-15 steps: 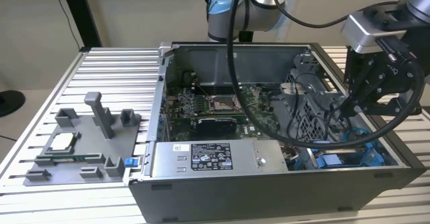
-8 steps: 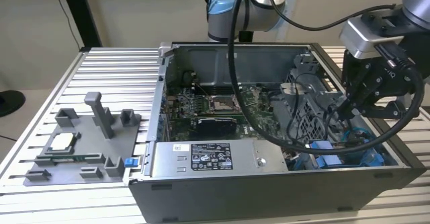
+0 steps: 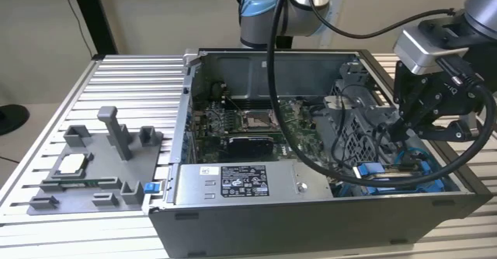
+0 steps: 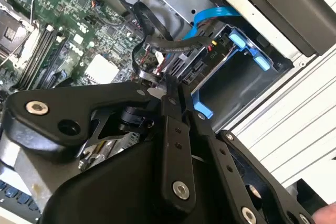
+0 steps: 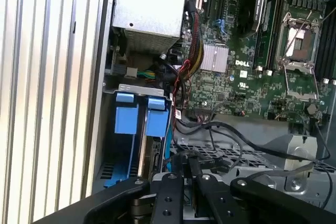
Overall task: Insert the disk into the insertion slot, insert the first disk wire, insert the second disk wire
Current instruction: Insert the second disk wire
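So the bright blue plastic caddy with the silver disk [image 3: 386,170] looks like it's already sitting in the grey sheet-metal insertion slot [image 5: 122,129] in the corner of the open black PC case [image 3: 311,218], on the exterior view's right. In the first wrist view you can see its two blue tabs poking up beside the case wall, so I'd call the disk step done.

The black two-finger gripper [image 4: 172,94] is down in the case right by that bay. In the second wrist view its fingers are pressed together, and they seem to be pinching a black cable [image 4: 157,43] that loops up from the green motherboard [image 5: 247,72] side. I can't tell for sure if there's a connector in there or just the cable itself, the tips hide it.

My read: this is the first disk wire step. The plug end has to get lined up square with the drive's port at the back of the caddy, and the tangle of black and blue cables [image 3: 411,174] around the bay leaves little room, so a snag seems like the thing to watch. The grey labelled power supply box [image 3: 241,183] sits just beside the bay, untouched.
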Controlling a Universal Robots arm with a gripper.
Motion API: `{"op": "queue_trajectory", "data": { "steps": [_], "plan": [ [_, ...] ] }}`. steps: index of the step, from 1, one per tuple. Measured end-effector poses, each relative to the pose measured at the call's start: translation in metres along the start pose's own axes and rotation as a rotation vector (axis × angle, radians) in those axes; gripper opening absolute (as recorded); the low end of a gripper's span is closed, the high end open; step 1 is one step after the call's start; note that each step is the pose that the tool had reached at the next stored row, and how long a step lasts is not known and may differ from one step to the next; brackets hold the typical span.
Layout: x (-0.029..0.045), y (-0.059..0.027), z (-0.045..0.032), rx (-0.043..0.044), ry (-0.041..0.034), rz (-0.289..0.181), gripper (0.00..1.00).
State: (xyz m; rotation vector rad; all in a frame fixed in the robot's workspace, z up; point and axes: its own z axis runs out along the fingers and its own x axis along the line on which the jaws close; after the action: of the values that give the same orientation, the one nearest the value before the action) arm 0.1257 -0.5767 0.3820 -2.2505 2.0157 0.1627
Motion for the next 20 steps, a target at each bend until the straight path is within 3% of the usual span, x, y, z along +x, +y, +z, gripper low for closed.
{"op": "queue_trajectory", "data": {
  "steps": [6, 11, 14, 20],
  "plan": [
    [0.0126, 0.0014, 0.0061, 0.0, 0.0, -0.003, 0.0],
    [0.0195, 0.0021, 0.0123, 0.0063, 0.0006, -0.004, 0.0],
    [0.0204, 0.0022, 0.0155, 0.0168, 0.0023, -0.006, 0.0],
    [0.0216, 0.0023, 0.0223, 0.0455, 0.0068, -0.011, 0.0]
  ]
}}
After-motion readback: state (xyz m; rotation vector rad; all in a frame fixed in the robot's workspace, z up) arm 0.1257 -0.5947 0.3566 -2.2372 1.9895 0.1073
